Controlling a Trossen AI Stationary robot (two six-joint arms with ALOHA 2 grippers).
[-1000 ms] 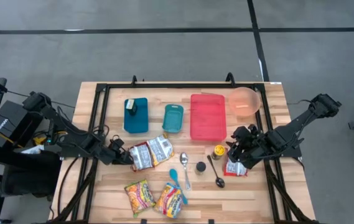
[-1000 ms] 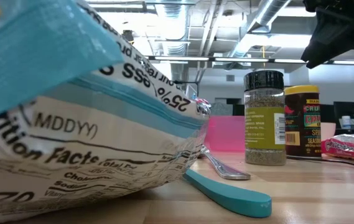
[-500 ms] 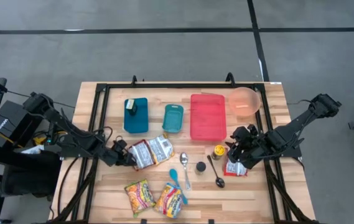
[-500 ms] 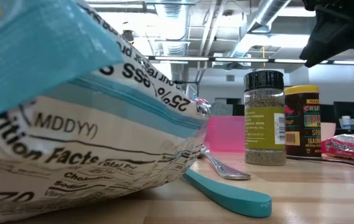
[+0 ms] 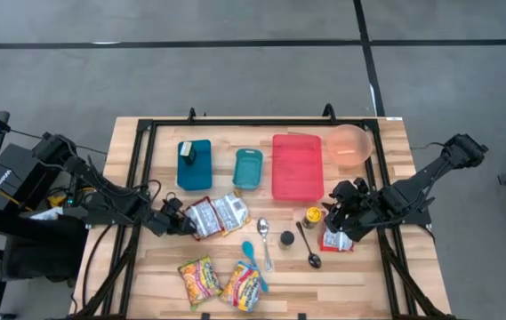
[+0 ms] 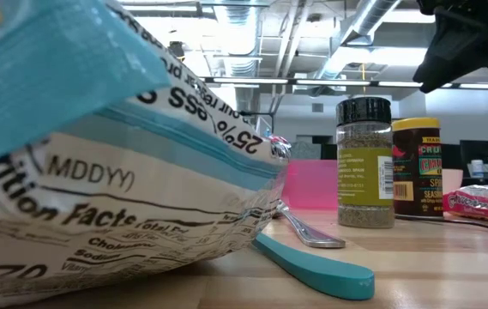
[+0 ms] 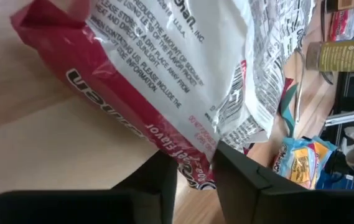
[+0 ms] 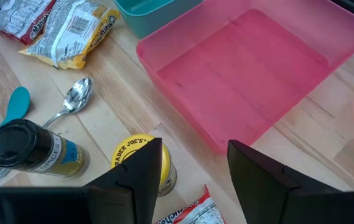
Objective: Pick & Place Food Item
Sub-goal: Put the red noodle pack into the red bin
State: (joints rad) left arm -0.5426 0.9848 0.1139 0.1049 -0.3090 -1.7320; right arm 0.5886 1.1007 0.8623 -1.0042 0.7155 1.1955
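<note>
Grey floor is surrounding a wooden table (image 5: 137,267) carrying a black frame. At the far side, a pink bin (image 5: 296,165) is sitting beside a pink bowl (image 5: 349,145), with a small teal container (image 5: 247,168) and a dark teal container (image 5: 194,164) lying further left.

Both arms are reaching inward from the table's sides. The left gripper (image 5: 180,222) is lying low at the left edge of a snack bag (image 5: 217,216), near the table's middle. In the left wrist view the two fingers (image 7: 164,177) are standing slightly apart, with the bag's red corner (image 7: 192,167) sitting between them; whether they are pressing on it cannot be told. The bag is showing a crinkled white back with black print, a red band along one side, and a silvery sheen.

The right gripper (image 5: 340,203) is hovering above a yellow-lidded jar (image 5: 312,216) and a red packet (image 5: 335,240). Its fingers (image 8: 140,171) are standing wide apart and holding nothing.

Toward the near edge, two bright candy bags (image 5: 221,282) are lying side by side. Smaller items are resting between them and the jar: a metal spoon (image 5: 265,240), a teal spoon (image 5: 251,258), a black spoon (image 5: 309,249) and a black-capped spice shaker (image 5: 285,238).
</note>
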